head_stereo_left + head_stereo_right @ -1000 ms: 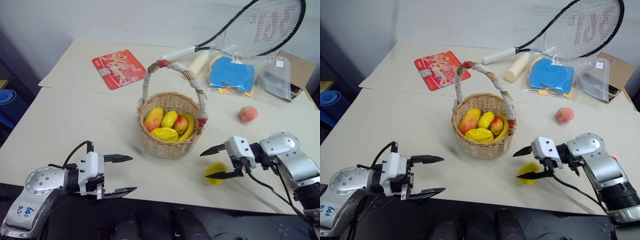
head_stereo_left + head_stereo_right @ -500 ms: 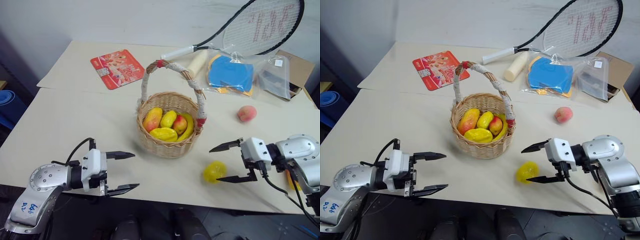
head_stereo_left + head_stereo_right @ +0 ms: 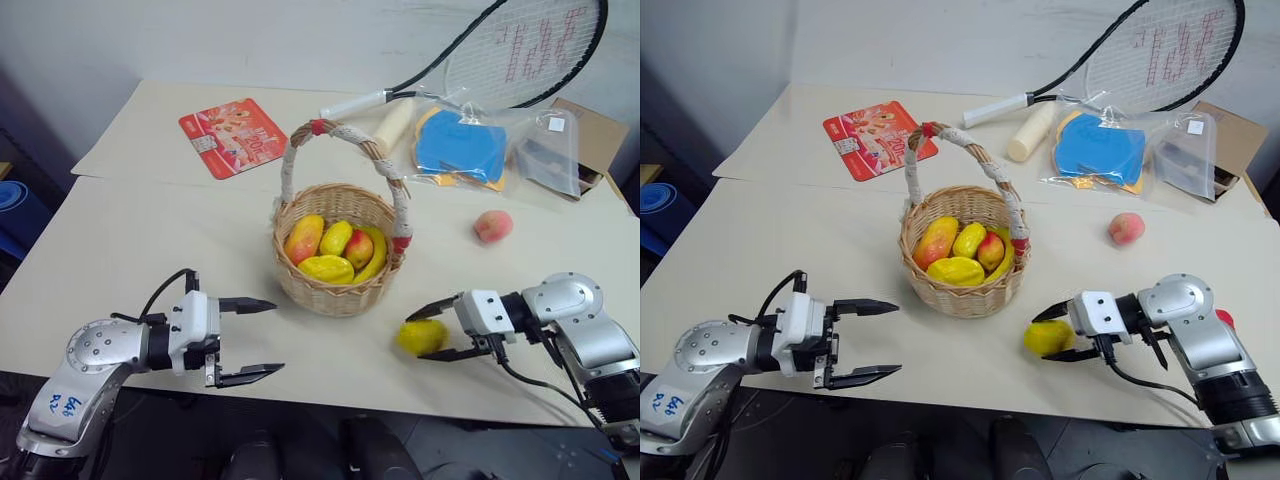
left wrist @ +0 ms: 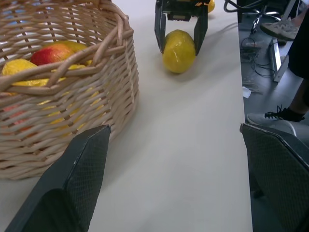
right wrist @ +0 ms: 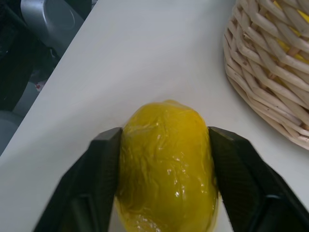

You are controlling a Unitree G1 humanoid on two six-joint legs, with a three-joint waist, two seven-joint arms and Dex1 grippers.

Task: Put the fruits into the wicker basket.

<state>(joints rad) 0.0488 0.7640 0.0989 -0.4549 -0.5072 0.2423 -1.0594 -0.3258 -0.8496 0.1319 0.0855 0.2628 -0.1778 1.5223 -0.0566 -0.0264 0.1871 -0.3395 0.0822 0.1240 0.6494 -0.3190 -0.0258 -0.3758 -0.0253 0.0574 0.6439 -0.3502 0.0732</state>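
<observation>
The wicker basket (image 3: 336,296) stands mid-table with several yellow and red-yellow fruits (image 3: 331,250) inside. A bumpy yellow lemon (image 3: 1045,338) lies on the table to the basket's front right. My right gripper (image 3: 417,337) is shut on it, one finger pressed against each side of the lemon (image 5: 166,159). A pink peach (image 3: 494,226) sits alone further back on the right. My left gripper (image 3: 278,336) hovers open and empty at the basket's front left, pointing right.
A racket (image 3: 520,50), a cream cylinder (image 3: 395,125), a bagged blue paddle (image 3: 462,147), another plastic bag (image 3: 545,155) and a cardboard box (image 3: 600,130) crowd the back right. A red packet (image 3: 236,137) lies at the back left. The table's front edge runs just below both grippers.
The right gripper opened wide and drew back to the right, then dropped around the lemon and closed on it. The left gripper stayed open in about the same place.
</observation>
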